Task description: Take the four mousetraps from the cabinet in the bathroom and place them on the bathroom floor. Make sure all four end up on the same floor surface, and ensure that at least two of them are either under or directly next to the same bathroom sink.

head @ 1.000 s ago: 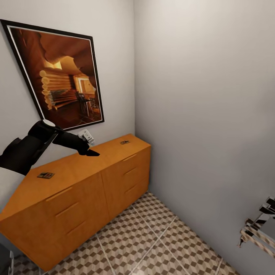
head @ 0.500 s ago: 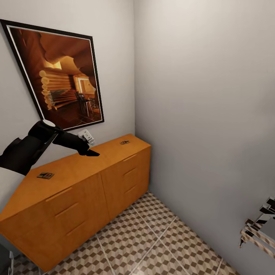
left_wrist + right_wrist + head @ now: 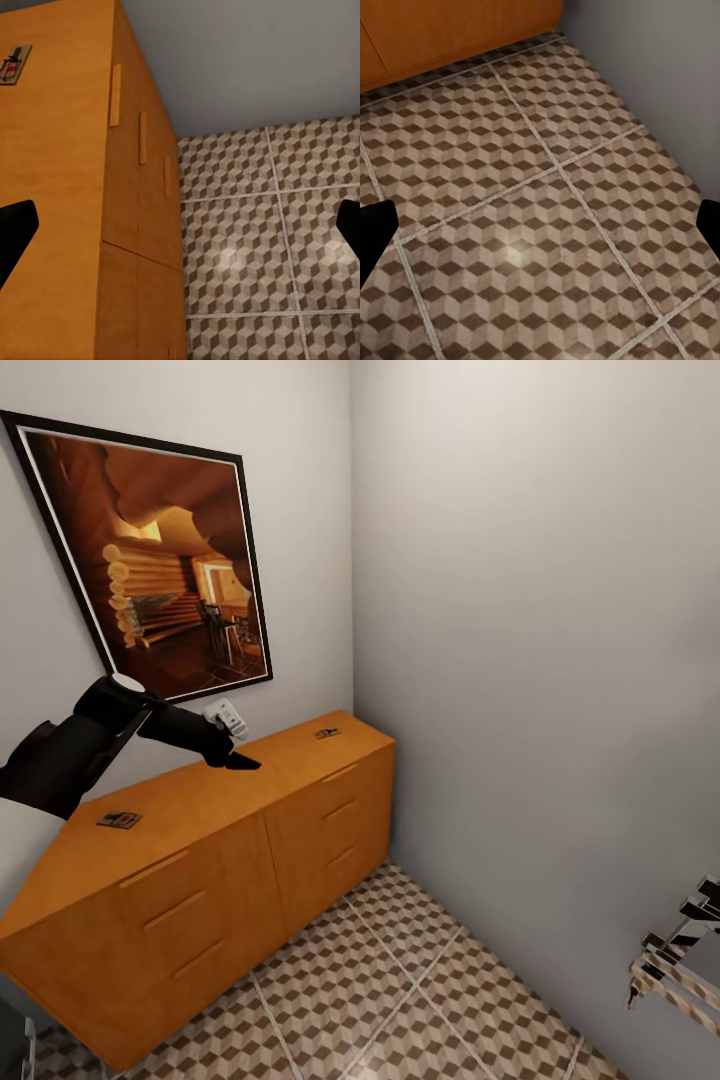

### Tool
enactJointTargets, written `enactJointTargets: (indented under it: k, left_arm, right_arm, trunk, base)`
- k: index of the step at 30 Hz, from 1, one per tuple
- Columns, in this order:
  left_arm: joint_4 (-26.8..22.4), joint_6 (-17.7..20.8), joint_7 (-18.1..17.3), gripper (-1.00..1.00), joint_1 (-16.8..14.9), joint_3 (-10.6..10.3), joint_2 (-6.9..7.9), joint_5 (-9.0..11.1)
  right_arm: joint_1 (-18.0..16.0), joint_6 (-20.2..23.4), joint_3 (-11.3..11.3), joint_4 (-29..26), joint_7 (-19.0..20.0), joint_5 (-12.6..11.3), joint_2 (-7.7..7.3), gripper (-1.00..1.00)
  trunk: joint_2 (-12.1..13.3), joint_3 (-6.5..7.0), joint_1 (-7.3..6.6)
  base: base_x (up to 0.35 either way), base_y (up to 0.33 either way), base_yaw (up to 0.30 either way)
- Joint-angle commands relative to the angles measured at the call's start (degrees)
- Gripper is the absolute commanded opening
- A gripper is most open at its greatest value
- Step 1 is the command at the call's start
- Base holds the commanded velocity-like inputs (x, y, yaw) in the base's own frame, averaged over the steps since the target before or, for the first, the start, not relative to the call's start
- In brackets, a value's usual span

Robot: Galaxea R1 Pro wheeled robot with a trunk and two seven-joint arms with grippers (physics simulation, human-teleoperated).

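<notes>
With its fingers spread wide and empty over the cabinet (image 3: 200, 840) top, the left gripper (image 3: 235, 759) should descend squarely on a mousetrap (image 3: 119, 819) toward the near end — another (image 3: 326, 733) lies toward the far end — before pinching.

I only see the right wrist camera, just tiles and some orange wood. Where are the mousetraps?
Observer: On top of the cabinet. The near mousetrap lies towards this end, and the far mousetrap lies by the corner wall.
Operator: Where's my other hand?
Observer: The left gripper is over the cabinet top between those two traps. It is open and holds nothing.
Operator: What's on the wall?
Observer: A framed picture hangs above the cabinet.
</notes>
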Motion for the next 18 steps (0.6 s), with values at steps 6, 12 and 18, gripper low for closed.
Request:
enactJointTargets:
  k: [6,12,18]
  left_arm:
    - [1.03,-0.04,-4.18,1.00,-0.09,-0.05,0.04,-0.39]
    - [2.96,-4.93,-9.30,1.00,-0.08,0.08,0.05,-0.55]
    - [3.84,-6.34,-10.10,1.00,-0.08,0.59,0.05,-0.58]
  right_arm:
    - [-0.06,-0.17,0.52,0.06,-0.25,-0.40,0.01,1.00]
    - [-0.06,-0.17,0.52,0.06,-0.25,-0.40,0.05,1.00]
    - [-0.06,-0.17,0.52,0.06,-0.25,-0.40,0.08,1.00]
  trunk:
    - [-0.13,-0.13,0.04]
    - [-0.13,-0.13,0.04]
    - [-0.13,-0.13,0.04]
  base:
    - [0.000,0.000,0.000]
    - [0.000,0.000,0.000]
    - [0.000,0.000,0.000]
